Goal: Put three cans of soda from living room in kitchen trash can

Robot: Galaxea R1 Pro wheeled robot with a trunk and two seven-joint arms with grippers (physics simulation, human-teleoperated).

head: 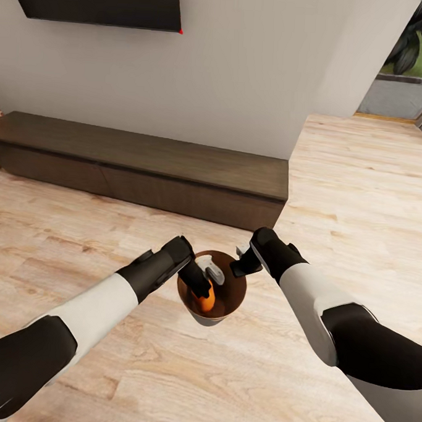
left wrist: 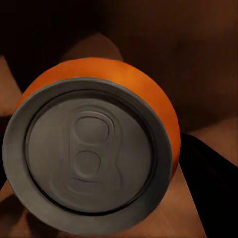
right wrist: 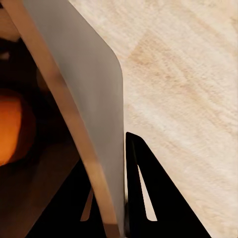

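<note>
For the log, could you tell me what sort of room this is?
Probably a living room: a long low dark wooden cabinet stands against the wall beneath a dark wall-mounted screen, with a pale wood floor.

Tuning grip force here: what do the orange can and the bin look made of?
The orange can looks like thin metal: dull grey stamped lid with a pull tab, glossy orange painted wall. The bin looks like smooth matte plastic, pale grey outside, brown inside, with a thin wall pinched in the right pincer; it could be painted metal.
</note>
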